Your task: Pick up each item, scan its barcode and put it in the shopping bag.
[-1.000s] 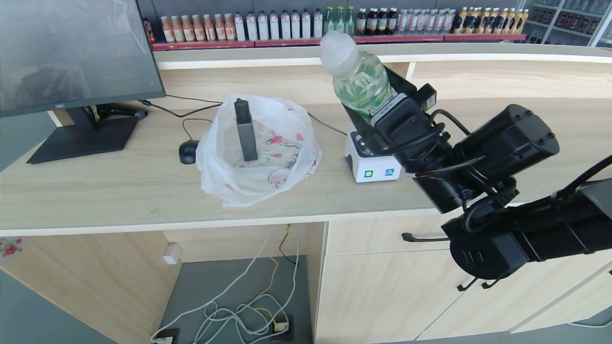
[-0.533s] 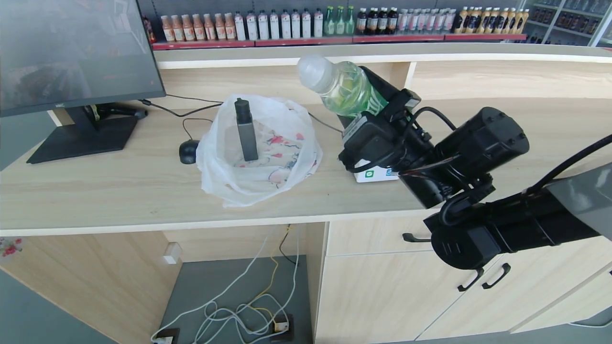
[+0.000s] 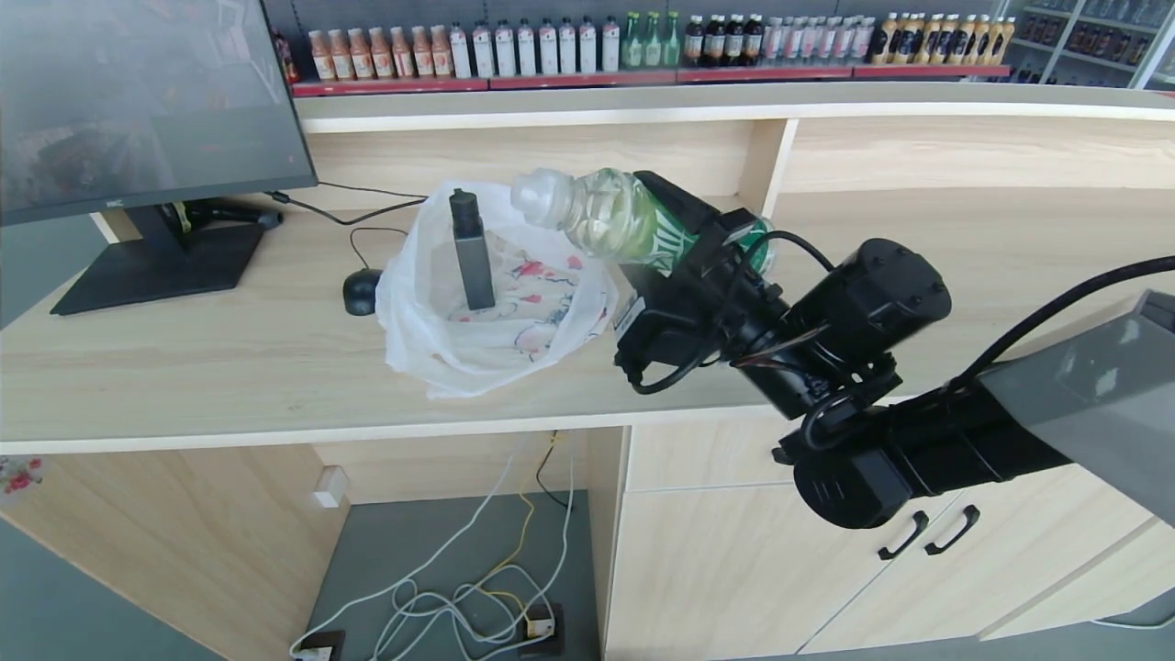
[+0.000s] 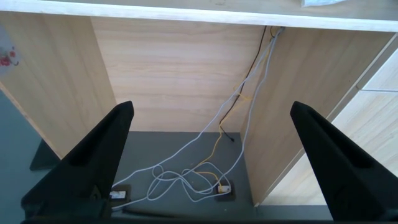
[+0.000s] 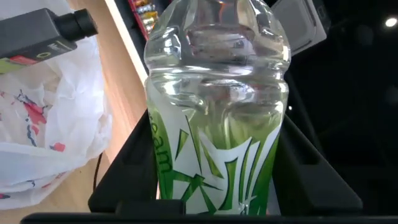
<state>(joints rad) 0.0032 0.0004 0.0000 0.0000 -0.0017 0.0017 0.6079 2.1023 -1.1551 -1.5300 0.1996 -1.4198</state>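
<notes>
- Pale wooden counter (image 3: pixel 229 358) in a shop, drink shelves behind. A white shopping bag (image 3: pixel 431 340) sits open on it, with a dark grey container (image 3: pixel 475 257) standing upright inside.
- Black fingers (image 5: pixel 127 177) of the right gripper (image 3: pixel 675 237) are clamped on either side of the clear bottle (image 3: pixel 606 213), gripping its green-labelled lower body.
- From that grip the bottle lies tilted far over, its cap pointing at the bag and hovering above the bag's right rim.
- Below the counter edge, the left gripper (image 4: pixel 211 162) hangs with its fingers spread wide, holding nothing.
- Likely slip: the smooth plastic is held low on the body, so the liquid's weight could twist it in the grip.
- Likely snag: the cap may catch the thin rim and fold the opening shut or drag the bag.
- Likely knock: entering cap-first, the bottle could topple the grey container.
- Releasing too soon would probably drop it on the counter, where it could roll away.
</notes>
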